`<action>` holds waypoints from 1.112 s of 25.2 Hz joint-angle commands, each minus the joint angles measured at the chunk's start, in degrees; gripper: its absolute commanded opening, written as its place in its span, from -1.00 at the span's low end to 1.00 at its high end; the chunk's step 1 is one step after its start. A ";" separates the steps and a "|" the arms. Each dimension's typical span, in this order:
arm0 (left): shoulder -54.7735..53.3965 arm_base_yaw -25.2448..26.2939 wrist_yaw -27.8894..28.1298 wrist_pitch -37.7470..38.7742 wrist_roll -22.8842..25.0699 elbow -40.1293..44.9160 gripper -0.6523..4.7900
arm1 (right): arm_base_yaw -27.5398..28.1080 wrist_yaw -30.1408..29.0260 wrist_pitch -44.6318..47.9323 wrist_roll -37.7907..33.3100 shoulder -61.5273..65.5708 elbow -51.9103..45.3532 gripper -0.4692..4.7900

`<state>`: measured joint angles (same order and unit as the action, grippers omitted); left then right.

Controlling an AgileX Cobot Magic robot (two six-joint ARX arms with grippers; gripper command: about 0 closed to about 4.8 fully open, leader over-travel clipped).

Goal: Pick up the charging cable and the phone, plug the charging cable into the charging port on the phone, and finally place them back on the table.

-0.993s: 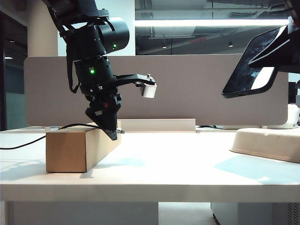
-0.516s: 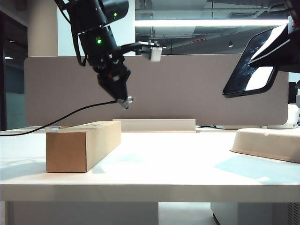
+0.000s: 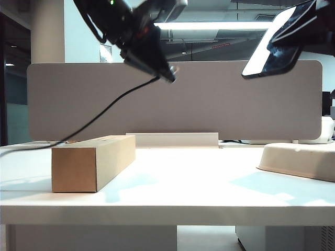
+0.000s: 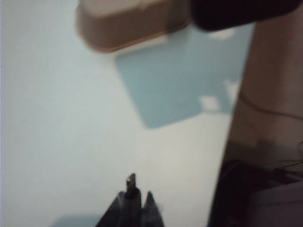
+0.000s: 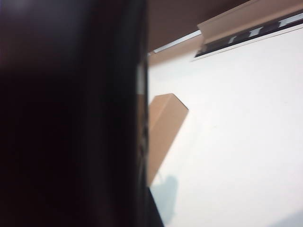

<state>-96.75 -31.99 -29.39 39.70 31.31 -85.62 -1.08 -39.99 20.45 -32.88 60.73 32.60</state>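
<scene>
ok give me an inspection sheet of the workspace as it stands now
surface: white table, bare in the middle.
job's things: phone held tilted in the air at upper right; charging cable, its plug tip sticking out of the left gripper.
clutter: cardboard box at left; cream tray at right.
grippers: left gripper shut on the cable, raised; right gripper shut on the phone, raised.
cables: black cord sags from the left gripper past the box.
surroundings: grey divider panel behind.
</scene>
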 commanded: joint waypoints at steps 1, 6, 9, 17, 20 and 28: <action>0.55 -0.09 -6.80 -0.37 -2.80 -0.26 -0.78 | -0.07 -1.60 6.99 -3.56 -0.37 0.57 -0.83; 0.66 -0.09 -15.06 -0.31 -5.27 -0.26 -0.78 | -0.09 -3.87 13.92 -9.68 -0.37 0.57 -0.83; 0.66 -0.09 -19.74 -0.37 -5.44 -0.28 -0.78 | -0.09 -3.98 16.59 -13.20 -0.37 0.57 -0.83; 0.81 -0.76 -28.72 -2.84 -6.95 -0.37 -0.78 | -0.28 -4.07 22.45 -22.18 -0.35 0.59 -0.83; 0.81 -0.96 -31.28 -5.01 -8.26 -0.37 -0.78 | -0.33 -4.83 25.33 -26.21 -0.28 0.59 -0.83; 0.81 -3.50 -33.99 -9.14 -11.21 -0.42 -0.78 | -0.35 -7.34 29.51 -34.53 -0.28 0.57 -0.83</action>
<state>-96.33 -35.07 -62.46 32.51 20.86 -85.76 -1.43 -46.22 47.29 -66.15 60.75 32.62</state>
